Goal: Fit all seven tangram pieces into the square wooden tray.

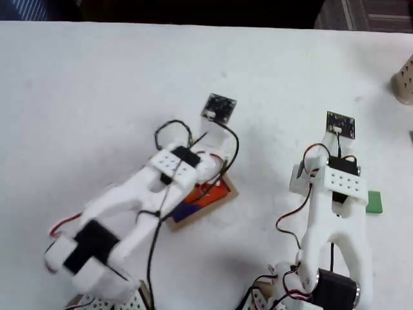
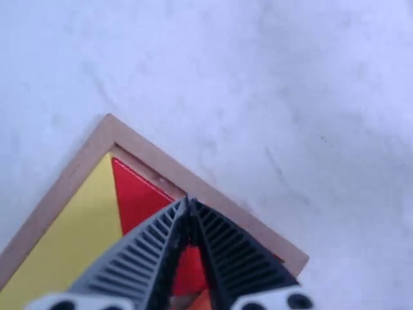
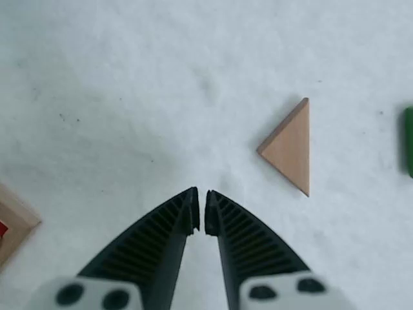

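The square wooden tray [image 2: 158,163] holds a yellow piece [image 2: 68,242] and a red triangle [image 2: 139,194] side by side, with a sliver of orange [image 2: 201,300] beyond. My left gripper [image 2: 190,206] is shut with nothing between its fingers, its tips over the red triangle near the rim. From above, the left arm [image 1: 174,165] covers most of the tray [image 1: 231,192]; orange [image 1: 210,192] and purple [image 1: 187,210] pieces peek out. My right gripper [image 3: 200,210] hangs shut over bare table. A plain wooden triangle [image 3: 290,148] lies ahead of it, and a green piece [image 3: 408,142] further off.
The green piece [image 1: 373,201] lies on the table beside the right arm [image 1: 337,187]. A corner of the tray [image 3: 14,223] sits to one side of the right gripper. A wooden block with holes [image 1: 404,81] stands at the far right edge. White table stretches behind both arms.
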`<action>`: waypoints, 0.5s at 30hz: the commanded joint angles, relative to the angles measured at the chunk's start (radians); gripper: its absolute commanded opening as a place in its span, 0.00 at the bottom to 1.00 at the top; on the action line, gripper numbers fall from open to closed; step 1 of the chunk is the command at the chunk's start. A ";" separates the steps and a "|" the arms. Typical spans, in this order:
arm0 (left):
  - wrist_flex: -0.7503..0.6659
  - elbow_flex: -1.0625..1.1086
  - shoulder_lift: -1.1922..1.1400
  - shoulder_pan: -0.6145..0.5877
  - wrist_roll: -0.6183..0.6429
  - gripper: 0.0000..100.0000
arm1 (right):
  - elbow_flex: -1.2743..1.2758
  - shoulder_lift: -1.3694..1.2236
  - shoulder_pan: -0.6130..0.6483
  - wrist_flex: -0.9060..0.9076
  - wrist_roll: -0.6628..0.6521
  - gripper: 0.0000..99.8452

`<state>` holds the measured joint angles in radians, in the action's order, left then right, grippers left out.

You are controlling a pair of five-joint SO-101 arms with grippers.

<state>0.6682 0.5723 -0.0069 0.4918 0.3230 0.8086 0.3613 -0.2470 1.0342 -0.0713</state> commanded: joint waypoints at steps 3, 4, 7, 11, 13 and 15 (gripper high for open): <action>0.104 0.107 0.188 -0.042 0.002 0.02 | -0.005 0.025 0.012 -0.013 -0.014 0.02; 0.118 0.126 0.186 -0.042 0.002 0.02 | -0.005 0.025 0.012 -0.013 -0.014 0.02; 0.146 0.166 0.168 -0.041 0.002 0.02 | -0.005 0.025 0.012 -0.013 -0.014 0.02; 0.137 0.160 0.136 -0.053 0.002 0.02 | -0.005 0.025 0.012 -0.013 -0.014 0.02; 0.121 0.149 0.111 -0.070 0.002 0.02 | -0.005 0.025 0.012 -0.013 -0.014 0.02; 0.100 0.138 0.074 -0.087 0.000 0.02 | -0.005 0.025 0.010 -0.013 -0.014 0.02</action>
<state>0.8063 0.7488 0.0898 0.4335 0.3230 0.8086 0.3613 -0.2470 1.0342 -0.0713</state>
